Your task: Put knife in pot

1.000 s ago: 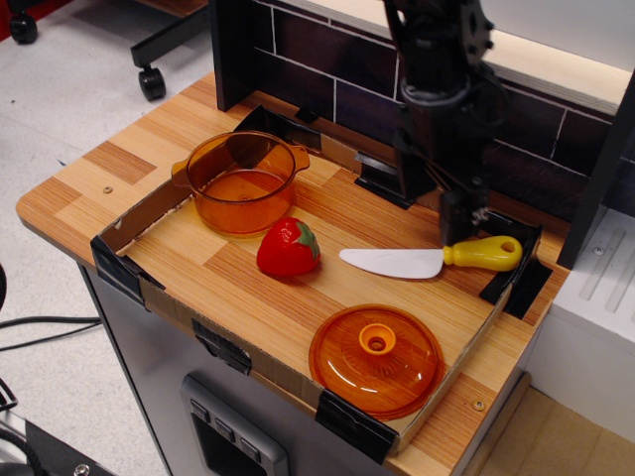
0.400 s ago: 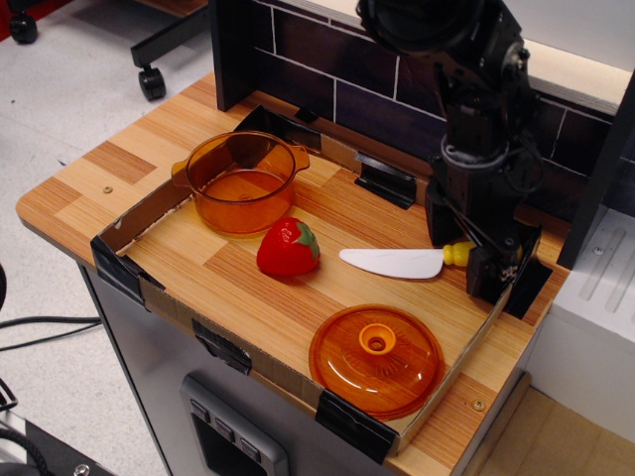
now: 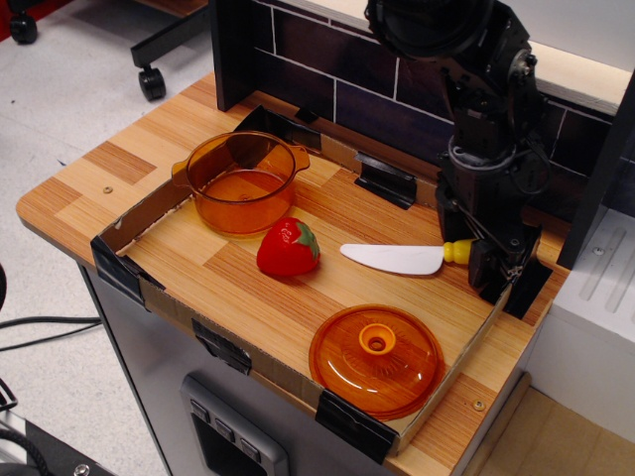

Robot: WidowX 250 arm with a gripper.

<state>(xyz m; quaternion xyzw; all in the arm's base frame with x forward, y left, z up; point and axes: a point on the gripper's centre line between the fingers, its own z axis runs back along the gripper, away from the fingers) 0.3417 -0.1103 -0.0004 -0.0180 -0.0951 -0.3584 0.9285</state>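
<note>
The knife point(image 3: 393, 259) lies flat on the wooden tray floor at the right, its white blade pointing left. Only a short bit of its yellow handle point(image 3: 457, 252) shows. My black gripper point(image 3: 478, 260) is lowered over the handle, with one finger on each side, and hides the rest of it. Whether the jaws are pressed on the handle is hidden. The translucent orange pot point(image 3: 240, 182) stands upright and empty at the tray's back left, well left of the gripper.
A red toy strawberry point(image 3: 288, 247) lies between the pot and the knife blade. The orange domed lid point(image 3: 376, 359) with a knob rests at the front right. A low cardboard rim point(image 3: 129, 226) with black tape corners bounds the tray. A dark tiled wall point(image 3: 327, 69) stands behind it.
My gripper moved right and came down over the knife handle, which was fully visible a second ago. The blade tip has shifted slightly since then. Pot, strawberry and lid have not moved.
</note>
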